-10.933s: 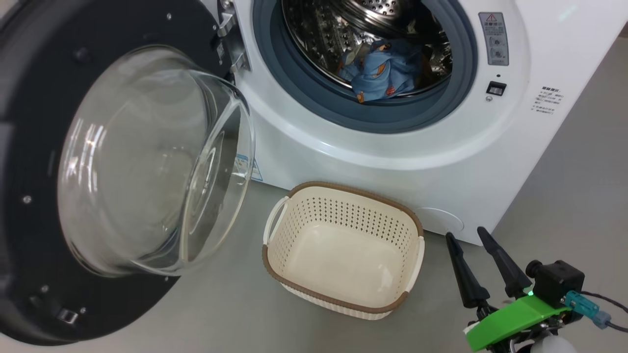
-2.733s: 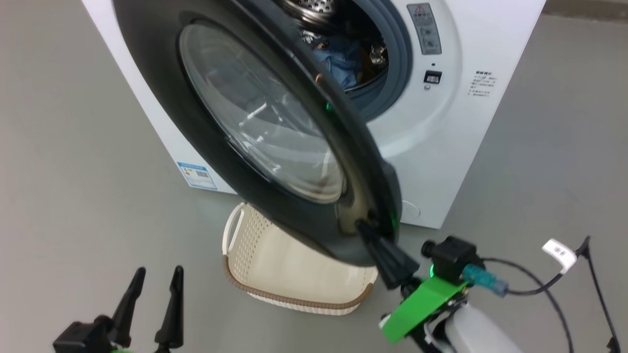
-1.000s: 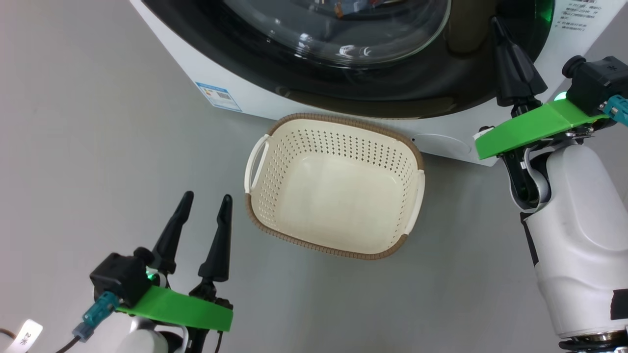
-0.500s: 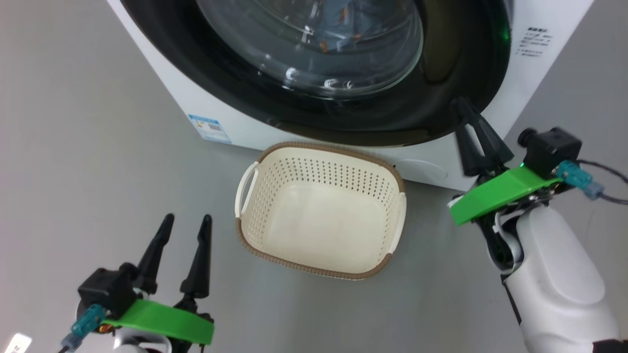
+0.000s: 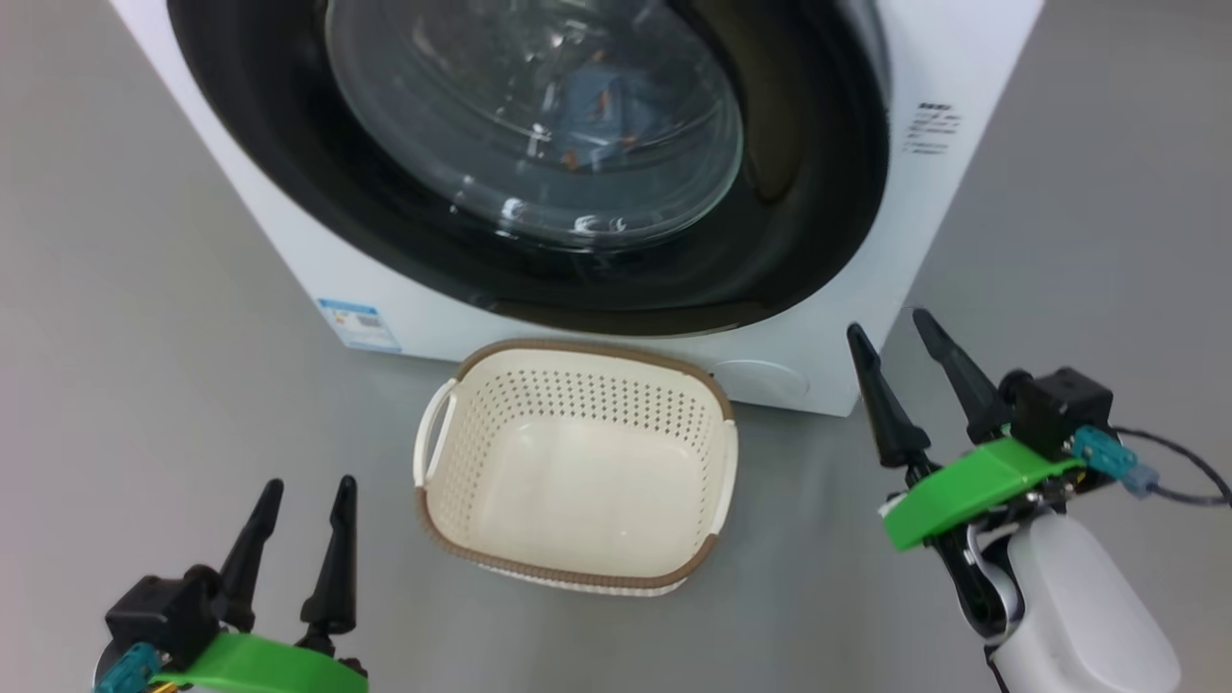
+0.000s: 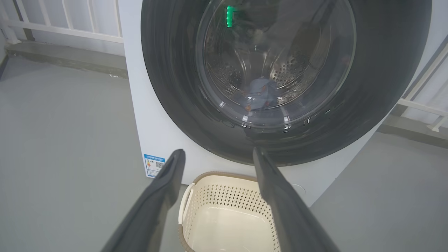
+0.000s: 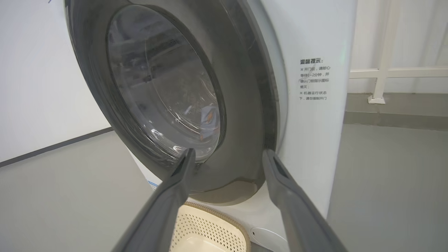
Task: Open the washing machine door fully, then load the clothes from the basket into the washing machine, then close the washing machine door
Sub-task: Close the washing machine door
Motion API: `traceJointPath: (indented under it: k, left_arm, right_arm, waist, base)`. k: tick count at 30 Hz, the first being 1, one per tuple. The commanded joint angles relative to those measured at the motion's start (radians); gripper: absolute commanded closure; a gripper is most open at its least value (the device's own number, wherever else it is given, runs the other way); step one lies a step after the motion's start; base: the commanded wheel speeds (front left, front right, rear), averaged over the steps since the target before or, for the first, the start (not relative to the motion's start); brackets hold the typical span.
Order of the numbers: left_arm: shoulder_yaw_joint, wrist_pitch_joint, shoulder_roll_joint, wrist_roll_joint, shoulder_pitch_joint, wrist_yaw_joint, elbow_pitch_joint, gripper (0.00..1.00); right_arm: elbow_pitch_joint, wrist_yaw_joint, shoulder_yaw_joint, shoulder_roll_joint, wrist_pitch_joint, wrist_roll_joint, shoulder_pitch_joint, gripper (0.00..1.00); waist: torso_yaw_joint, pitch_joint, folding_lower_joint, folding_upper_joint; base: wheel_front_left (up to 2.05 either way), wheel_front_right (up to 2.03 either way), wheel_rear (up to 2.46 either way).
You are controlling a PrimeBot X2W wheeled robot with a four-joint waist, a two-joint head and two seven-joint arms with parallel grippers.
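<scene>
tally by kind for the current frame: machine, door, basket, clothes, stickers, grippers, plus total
washing machine: 1
washing machine door: 1, closed against the front
basket: 1, empty
clothes: 1 blue heap behind the glass; separate pieces cannot be told
blue label sticker: 1
grippers: 2, left gripper and right gripper, both open
total: 7

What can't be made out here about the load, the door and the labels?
Clothes: left wrist view, dimmed by glare on the washing machine door glass; bundle count unclear.
Door latch: every view, covered by the black rim; whether it caught is unknown.
Blue label: head view, print too small.
Washing machine top: head view, cut by the upper edge.
Left pincer base: head view, cut by the bottom edge.
</scene>
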Motion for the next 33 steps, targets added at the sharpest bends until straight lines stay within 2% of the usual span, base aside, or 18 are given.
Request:
traceJointPath:
  k: [1,19,33]
  left_arm:
    - [0.04,-0.006,0.029,-0.003,-0.006,-0.003,-0.014,0.0]
    - [0.091,-0.006,0.061,-0.011,0.052,-0.003,0.002,0.0]
    - [0.134,-0.006,0.067,0.014,0.089,-0.003,0.013,0.0]
  right_arm:
    - [-0.031,-0.002,0.012,0.011,-0.005,0.013,0.019,0.0]
    - [-0.057,-0.002,-0.029,-0.016,-0.005,0.014,0.163,0.0]
    - [-0.073,-0.002,-0.073,-0.02,-0.005,0.011,0.245,0.0]
  waist:
    - [-0.033,-0.03,0.0,0.0]
    - [-0.173,-0.106,0.0,0.0]
    - [-0.237,-0.135,0.0,0.0]
  base:
    - [0.0,0.0,0.0]
    - [0.0,0.0,0.0]
    - [0.0,0.0,0.0]
